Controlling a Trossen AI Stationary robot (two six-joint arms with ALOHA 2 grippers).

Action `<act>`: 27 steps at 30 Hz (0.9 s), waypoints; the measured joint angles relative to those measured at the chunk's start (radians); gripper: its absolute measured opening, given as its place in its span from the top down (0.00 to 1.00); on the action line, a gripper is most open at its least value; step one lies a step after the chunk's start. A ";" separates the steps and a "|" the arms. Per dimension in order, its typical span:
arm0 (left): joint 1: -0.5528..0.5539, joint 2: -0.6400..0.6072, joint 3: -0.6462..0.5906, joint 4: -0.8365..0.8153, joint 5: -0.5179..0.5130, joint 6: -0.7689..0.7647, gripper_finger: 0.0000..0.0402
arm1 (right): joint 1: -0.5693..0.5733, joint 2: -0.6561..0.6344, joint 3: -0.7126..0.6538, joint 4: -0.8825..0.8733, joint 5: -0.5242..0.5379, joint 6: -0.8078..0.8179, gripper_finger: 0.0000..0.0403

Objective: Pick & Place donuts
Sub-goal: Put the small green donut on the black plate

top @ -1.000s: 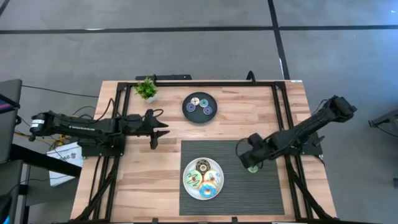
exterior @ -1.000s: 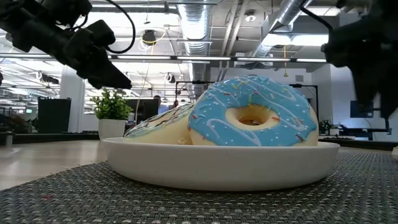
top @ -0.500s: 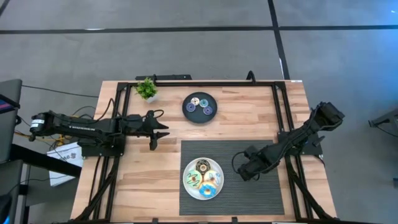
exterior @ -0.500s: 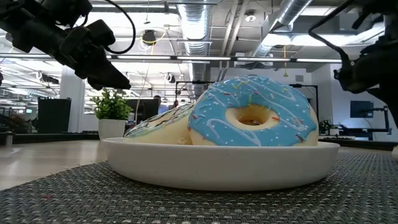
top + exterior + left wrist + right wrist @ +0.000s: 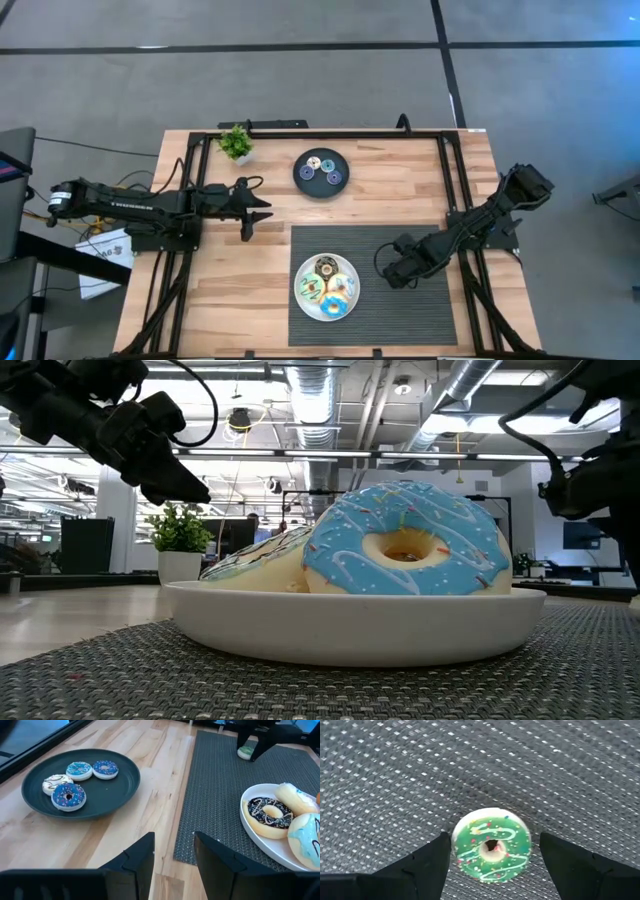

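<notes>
A green mini donut (image 5: 491, 845) lies flat on the dark woven mat (image 5: 430, 310). My right gripper (image 5: 492, 867) is low over it and open, one finger on either side with a gap to each; in the high view the right gripper (image 5: 395, 272) hides the donut. In the left wrist view the green donut (image 5: 246, 752) shows under it. The white plate (image 5: 297, 287) holds the brown (image 5: 325, 267), white-green (image 5: 310, 290), cream-pink (image 5: 342, 287) and blue (image 5: 334, 305) donuts. Several minis lie on the black plate (image 5: 310, 180). My left gripper (image 5: 262, 212) hovers open left of the mat.
A small potted plant (image 5: 236, 143) stands at the table's far left. Black frame rails run along the left, far and right edges. The white plate (image 5: 350, 625) sits on the mat's left part, close to the right gripper. Bare wood lies between the two plates.
My right gripper has moved toward the table's near edge and down, coming over the green mini donut, which has stayed where it lay and is now covered in the high view. For the last half second it has kept nearly still.
</notes>
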 joint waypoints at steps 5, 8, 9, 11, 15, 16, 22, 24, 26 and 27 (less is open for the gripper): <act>0.000 0.000 0.000 0.000 -0.001 0.000 0.68 | -0.001 0.000 0.000 -0.002 0.001 0.013 0.28; 0.000 0.000 0.000 0.000 -0.001 0.000 0.68 | 0.000 0.000 0.000 -0.003 0.000 0.013 0.28; 0.000 0.000 0.000 0.000 -0.001 0.000 0.68 | 0.000 0.000 0.000 -0.002 -0.001 0.014 0.29; 0.000 0.000 0.000 0.000 -0.001 0.000 0.68 | 0.000 0.000 0.000 -0.002 -0.002 0.014 0.30; 0.000 0.000 0.000 0.000 -0.001 0.000 0.68 | 0.000 0.000 0.000 -0.002 -0.005 0.014 0.33; 0.000 0.000 0.000 0.000 -0.001 0.000 0.68 | 0.000 0.000 0.000 -0.002 -0.006 0.013 0.34; 0.000 0.000 0.000 0.000 -0.001 0.000 0.68 | 0.000 0.000 0.000 -0.001 -0.009 0.013 0.37; 0.000 0.000 0.000 0.000 -0.001 0.000 0.68 | 0.000 0.000 0.000 -0.001 -0.009 0.013 0.38; 0.000 0.000 0.000 0.000 -0.001 0.000 0.68 | 0.000 0.000 0.000 0.001 -0.009 0.013 0.38; 0.000 0.000 0.000 0.000 -0.001 0.000 0.68 | 0.000 0.000 0.000 0.002 -0.009 0.013 0.38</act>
